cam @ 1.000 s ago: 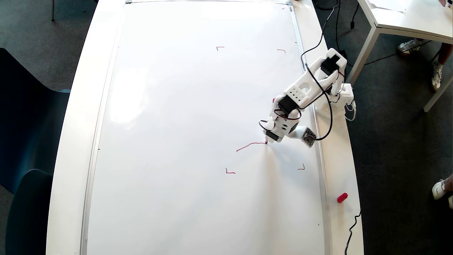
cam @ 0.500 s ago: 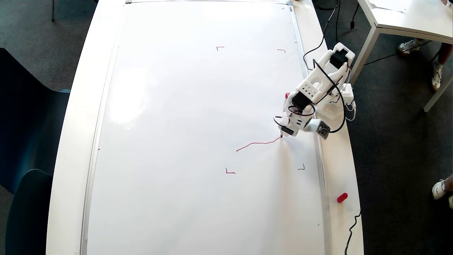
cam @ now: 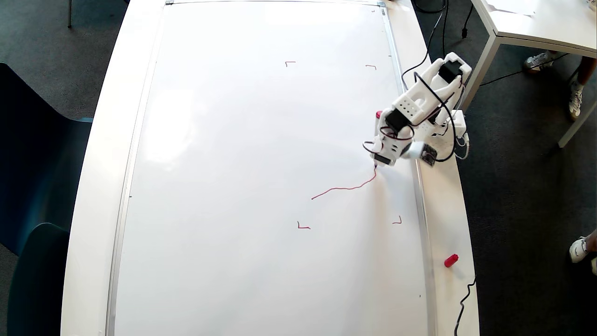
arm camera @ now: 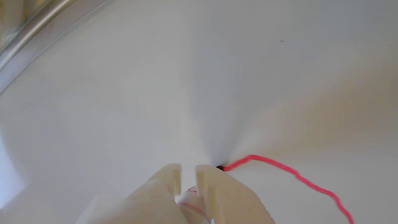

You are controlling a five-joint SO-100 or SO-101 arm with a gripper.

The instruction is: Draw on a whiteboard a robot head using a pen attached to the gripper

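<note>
We see the gripper [cam: 376, 164] closed around the pen [arm camera: 193, 195], whose tip touches the whiteboard [cam: 233, 140] near its right frame in the overhead view. The red line [cam: 345, 188] of the robot head trails down and left from the tip. Our guess: the next stroke runs up the board, alongside that frame.
</note>
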